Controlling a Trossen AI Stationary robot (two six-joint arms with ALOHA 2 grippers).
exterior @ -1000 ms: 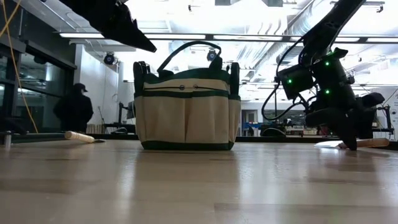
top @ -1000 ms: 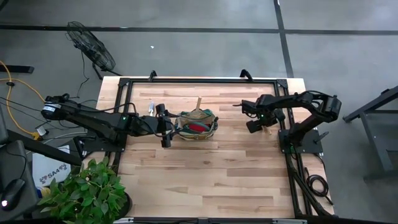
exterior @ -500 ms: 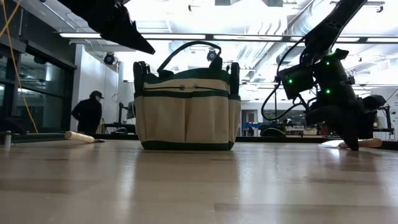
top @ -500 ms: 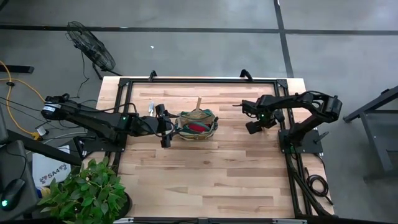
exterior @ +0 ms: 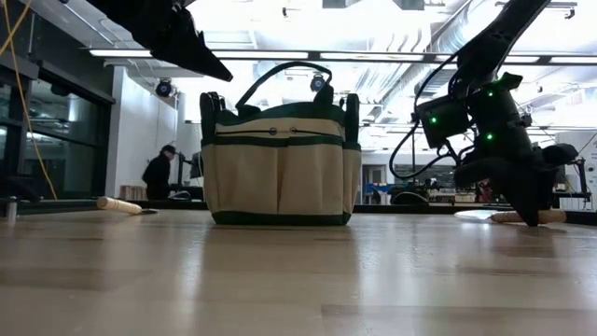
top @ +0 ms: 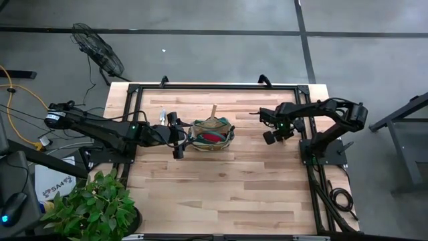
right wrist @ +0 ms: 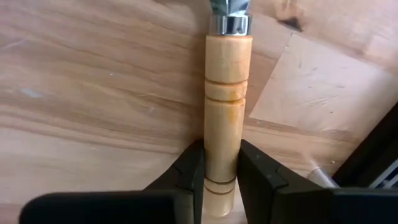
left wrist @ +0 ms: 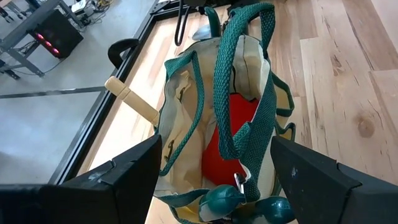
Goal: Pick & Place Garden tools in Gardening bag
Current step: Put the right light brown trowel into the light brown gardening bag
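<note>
1. The right tool [right wrist: 217,171] has its two fingers [right wrist: 191,171] pressed against either side of a pale wooden handle [right wrist: 225,112], so it holds that trowel near the butt end, low at the counter [right wrist: 93,93].
2. The handle's long axis runs straight out ahead of the tool, ending in a metal ferrule; the blade beyond is cut off, so its shape cannot be told.
3. In the high view the right tool [top: 273,136] sits on the right half of the counter [top: 227,187], and the gardening bag [top: 212,134] lies well apart from it toward the middle. The coming move looks like a lift and a carry across to the bag's open mouth.
4. The left tool [left wrist: 211,180] hangs just beside and above the bag [left wrist: 186,124], fingers spread wide and empty.
5. Inside the bag a red glove [left wrist: 227,143] and teal-ended grips show, and another wooden handle [left wrist: 132,98] leans over its rim.
6. In the low view one more pale handle [exterior: 119,204] lies on the counter left of the bag [exterior: 278,163]; its head is hard to make out.
</note>
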